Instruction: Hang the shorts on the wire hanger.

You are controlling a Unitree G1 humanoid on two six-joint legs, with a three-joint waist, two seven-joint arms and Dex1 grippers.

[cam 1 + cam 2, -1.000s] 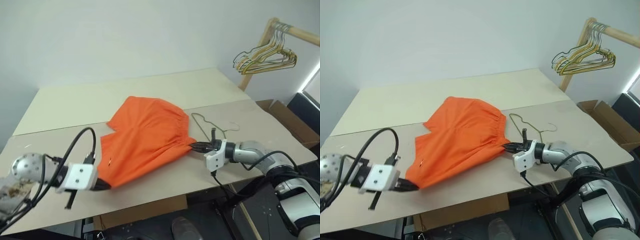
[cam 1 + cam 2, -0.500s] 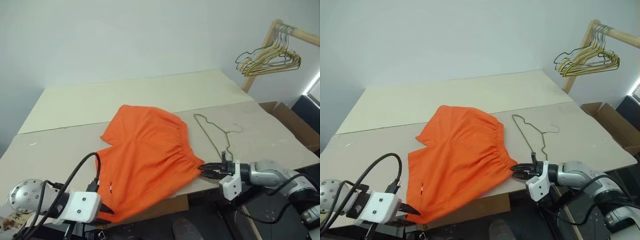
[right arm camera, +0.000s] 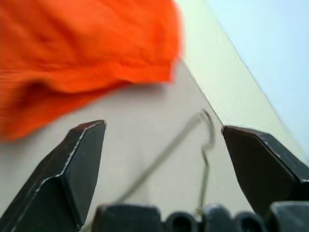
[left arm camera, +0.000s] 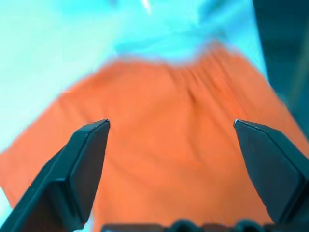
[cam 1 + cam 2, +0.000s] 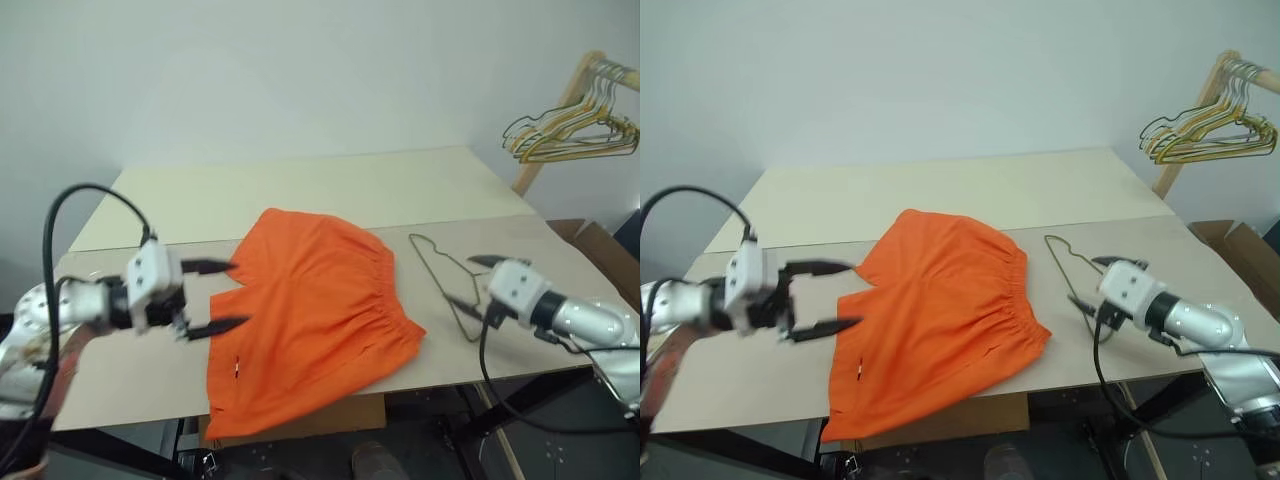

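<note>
**Shorts flat on counter, both hands spread and empty**

Pale wall behind; beige counter (image 5: 330, 195) in front of it, made of two boards laid edge to edge, the seam running across its width.

Item 1. The shorts (image 5: 310, 320): bright orange fabric, lying flat on the nearer board, gathered elastic waistband on the robot's right side, leg openings toward the robot's left. Near hem reaches the counter's front edge and droops slightly over it. A tiny white mark shows on the near left leg. Held by neither hand.

Item 2. The wire hanger (image 5: 448, 283): single thin grey-tan wire, triangular, lying flat on the counter just beside the waistband, on its right. Hook toward the right. Apart from the shorts; nothing hangs on it.

Item 3. Left hand (image 5: 218, 296): raised above the counter at the left of the shorts, pointing toward them, two black fingers spread wide, nothing between them. Its wrist view looks onto orange fabric framed by both fingers.

Item 4. Right hand (image 5: 1092, 281): at the right of the hanger, low over the counter, fingers spread wide, nothing gripped. Its wrist view shows the hanger's far corner and wire between the two fingers, with the shorts' edge beyond.

Item 5. Wooden rail (image 5: 580, 85): at the far right, well apart from the counter items, carrying a bunch of yellow and dark wire hangers (image 5: 570, 135).

Item 6. Cardboard box (image 5: 600, 245): brown, beside the counter's right end, partly seen.
</note>
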